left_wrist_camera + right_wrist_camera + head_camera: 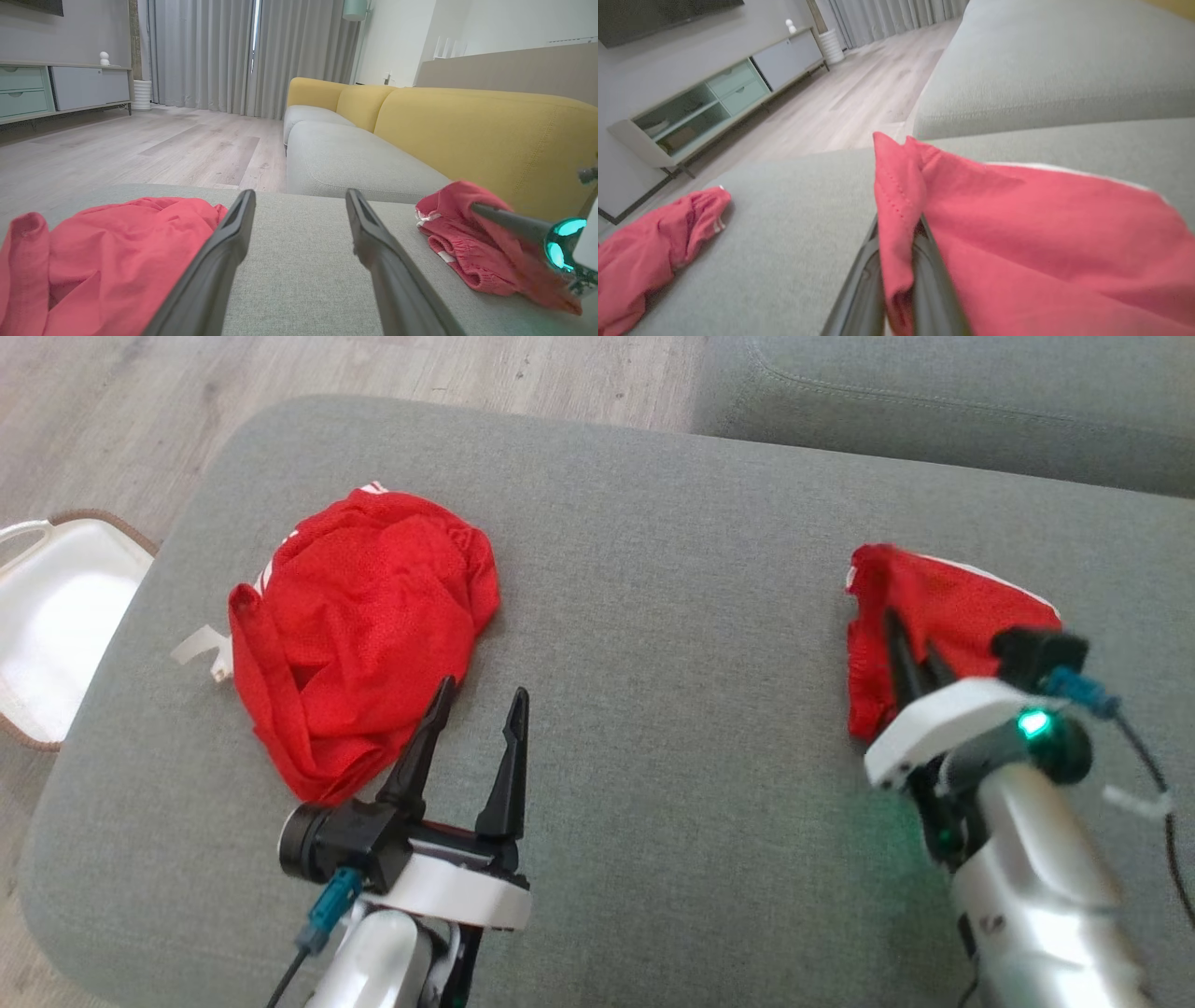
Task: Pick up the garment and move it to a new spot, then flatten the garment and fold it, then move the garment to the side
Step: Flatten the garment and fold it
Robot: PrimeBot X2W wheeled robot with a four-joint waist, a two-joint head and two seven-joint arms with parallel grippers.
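Note:
A crumpled red mesh garment (359, 635) lies on the left of the grey ottoman (653, 569), and it shows in the left wrist view (107, 252) and the right wrist view (649, 247) too. My left gripper (484, 689) is open just right of its near edge, nothing between its fingers (300, 193). On the right, a second red garment with white trim (943, 602) is bunched up and partly lifted. My right gripper (901, 644) is shut on a fold of it (899, 233); the cloth (1041, 242) drapes over the fingers. The left wrist view shows that piece (467, 233) at its right.
A white basket with a brown rim (56, 616) stands on the wooden floor left of the ottoman. A small white tag (201, 649) lies by the left garment. A grey sofa seat (934, 401) with yellow backrests (467, 135) borders the far side.

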